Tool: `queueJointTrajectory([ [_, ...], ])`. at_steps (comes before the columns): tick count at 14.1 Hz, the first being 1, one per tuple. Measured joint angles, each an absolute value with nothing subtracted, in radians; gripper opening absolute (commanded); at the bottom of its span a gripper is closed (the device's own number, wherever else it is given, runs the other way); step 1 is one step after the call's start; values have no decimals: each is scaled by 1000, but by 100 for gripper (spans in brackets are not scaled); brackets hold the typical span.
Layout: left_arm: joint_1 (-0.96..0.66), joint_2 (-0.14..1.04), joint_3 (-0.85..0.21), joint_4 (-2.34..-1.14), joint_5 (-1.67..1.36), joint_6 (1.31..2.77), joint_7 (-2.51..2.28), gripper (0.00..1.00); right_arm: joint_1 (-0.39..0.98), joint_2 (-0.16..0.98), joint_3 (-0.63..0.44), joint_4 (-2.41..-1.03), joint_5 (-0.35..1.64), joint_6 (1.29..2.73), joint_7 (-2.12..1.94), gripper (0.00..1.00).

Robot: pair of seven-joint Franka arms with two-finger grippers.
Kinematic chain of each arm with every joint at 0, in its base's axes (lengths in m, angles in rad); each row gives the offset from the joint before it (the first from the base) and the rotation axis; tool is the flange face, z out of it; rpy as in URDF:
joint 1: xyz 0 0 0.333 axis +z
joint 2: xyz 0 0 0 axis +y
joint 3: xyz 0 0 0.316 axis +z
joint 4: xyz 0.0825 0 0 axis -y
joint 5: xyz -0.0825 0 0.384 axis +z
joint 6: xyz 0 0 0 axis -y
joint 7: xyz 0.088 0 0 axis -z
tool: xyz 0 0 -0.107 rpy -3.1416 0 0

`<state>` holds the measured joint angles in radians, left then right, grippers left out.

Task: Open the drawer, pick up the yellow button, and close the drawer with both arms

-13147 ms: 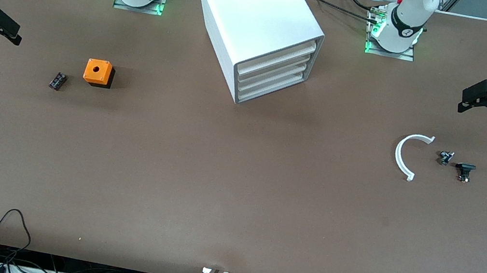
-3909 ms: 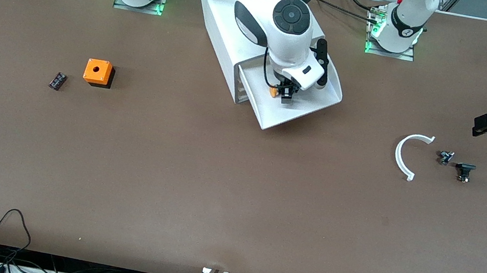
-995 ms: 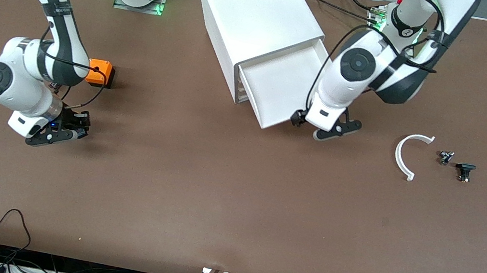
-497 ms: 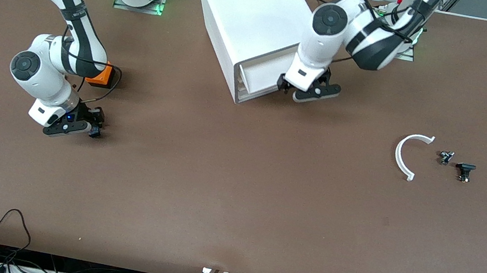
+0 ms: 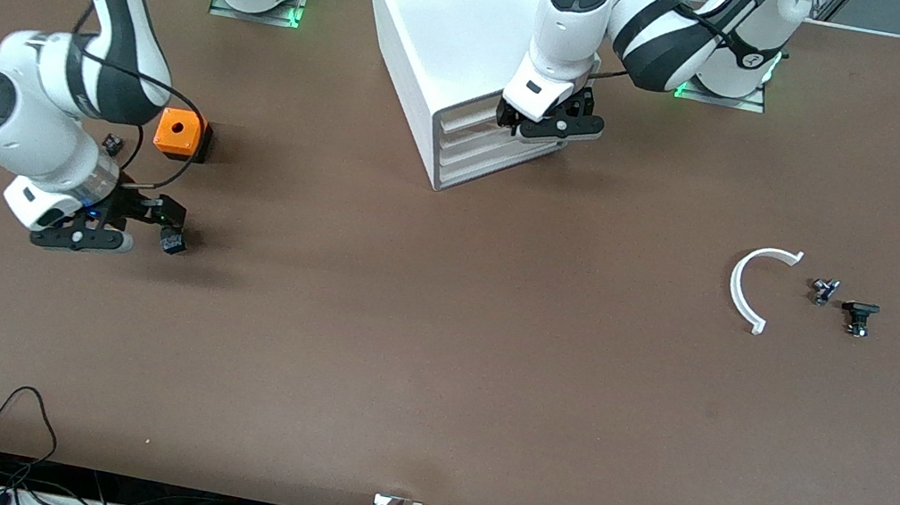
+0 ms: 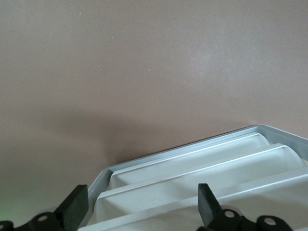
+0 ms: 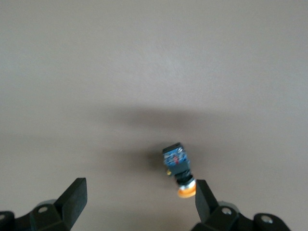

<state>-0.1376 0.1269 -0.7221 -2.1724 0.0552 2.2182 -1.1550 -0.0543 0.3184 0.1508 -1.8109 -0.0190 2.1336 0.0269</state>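
The drawer (image 5: 483,112), uppermost in the white cabinet (image 5: 452,9), is shut flush with the three below it. My left gripper (image 5: 548,116) is open, right at that drawer's front near the cabinet's top edge. The left wrist view shows its open fingers (image 6: 77,207) over the stacked drawer fronts (image 6: 202,173). The button (image 5: 173,241) lies on its side on the table, nearer the front camera than the orange cube. My right gripper (image 5: 153,216) is open and empty just above it. In the right wrist view the button (image 7: 177,166) lies close to one finger (image 7: 204,199).
The orange cube with a hole (image 5: 181,134) and a small black part (image 5: 111,143) sit beside the right arm. A white arc (image 5: 747,286) and two small black parts (image 5: 823,291) (image 5: 858,315) lie toward the left arm's end.
My left gripper has pushed the drawer from wide open to fully shut. My right gripper has drawn back toward the right arm's end, and the button now lies free on the table.
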Motion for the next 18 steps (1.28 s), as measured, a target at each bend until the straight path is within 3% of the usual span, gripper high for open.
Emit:
queueJointTrajectory([
  [4,-59,126,-659,-2173,55,2336,-1146,100,-38,303,174,-1544,-16,1788,148,100],
  [9,-5,113,-395,-2071,55,2334,-719,100,1,303,175,-1331,-16,1538,220,100],
  [12,48,72,-294,-1986,32,2186,-429,100,3,290,150,-1277,-25,1511,227,100],
  [18,57,-75,-92,-1831,-19,1789,-60,100,-1,239,-60,-1327,-26,1589,166,100],
])
